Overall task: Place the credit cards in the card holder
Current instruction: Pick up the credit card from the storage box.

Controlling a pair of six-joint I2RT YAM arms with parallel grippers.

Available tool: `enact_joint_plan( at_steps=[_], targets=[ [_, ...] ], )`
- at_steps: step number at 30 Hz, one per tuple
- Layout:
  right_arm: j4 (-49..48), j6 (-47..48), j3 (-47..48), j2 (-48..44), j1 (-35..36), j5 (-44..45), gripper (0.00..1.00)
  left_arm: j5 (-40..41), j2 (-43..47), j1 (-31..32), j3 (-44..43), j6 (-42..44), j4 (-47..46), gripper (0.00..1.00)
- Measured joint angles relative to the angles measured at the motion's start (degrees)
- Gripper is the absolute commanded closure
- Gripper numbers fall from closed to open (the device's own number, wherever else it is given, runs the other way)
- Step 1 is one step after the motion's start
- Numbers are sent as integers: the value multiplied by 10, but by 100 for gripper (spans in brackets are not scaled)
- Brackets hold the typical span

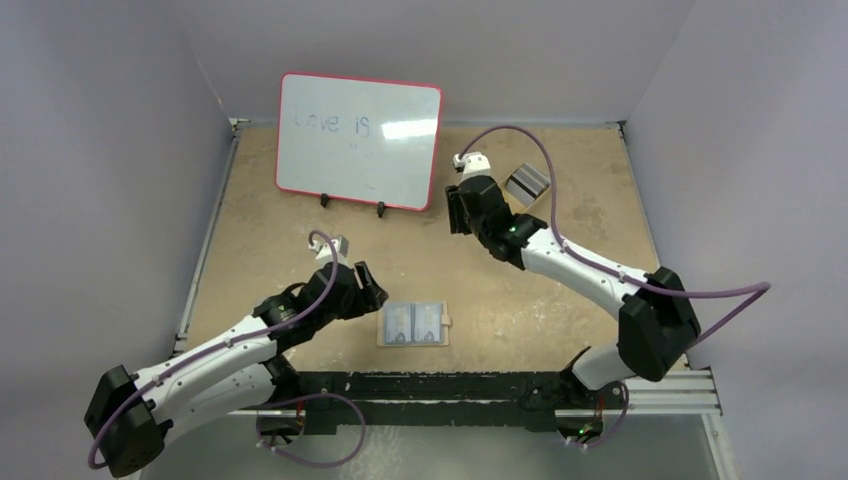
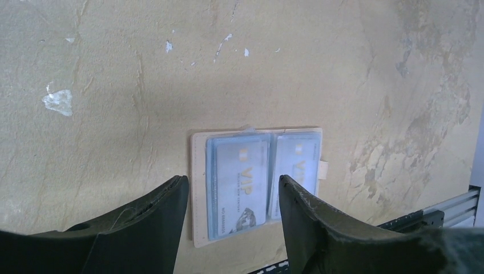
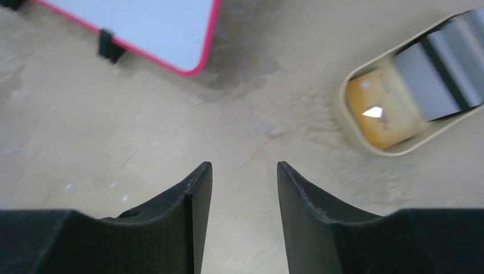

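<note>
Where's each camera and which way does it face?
Top external: above, behind the bases, looking down at the table; both arms show.
Left wrist: left arm, facing down at open card holder; own fingers show.
Right wrist: right arm, facing whiteboard and dish; own fingers show.
Top and left wrist share the card holder.

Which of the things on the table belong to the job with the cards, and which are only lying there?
Belong to the job:
- the card holder, lying open
- two cards in its pockets
- grey flat pieces in the dish, perhaps more cards

Only lying about:
- the whiteboard
- the dish itself
</note>
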State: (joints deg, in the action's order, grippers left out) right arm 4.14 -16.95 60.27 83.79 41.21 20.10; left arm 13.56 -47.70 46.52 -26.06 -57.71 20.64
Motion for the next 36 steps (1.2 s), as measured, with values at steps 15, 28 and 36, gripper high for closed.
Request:
enact_joint_plan(
  at_steps=[15, 28, 36],
  targets=[
    [33, 188, 139, 231, -173, 139, 42, -13, 24, 0, -5, 18, 21, 40],
    [42, 295, 230, 303, -215, 150, 37, -15, 32, 0, -5, 19, 26, 40],
    [42, 334, 243, 341, -234, 149, 35, -18, 31, 0, -5, 19, 27, 40]
  ],
)
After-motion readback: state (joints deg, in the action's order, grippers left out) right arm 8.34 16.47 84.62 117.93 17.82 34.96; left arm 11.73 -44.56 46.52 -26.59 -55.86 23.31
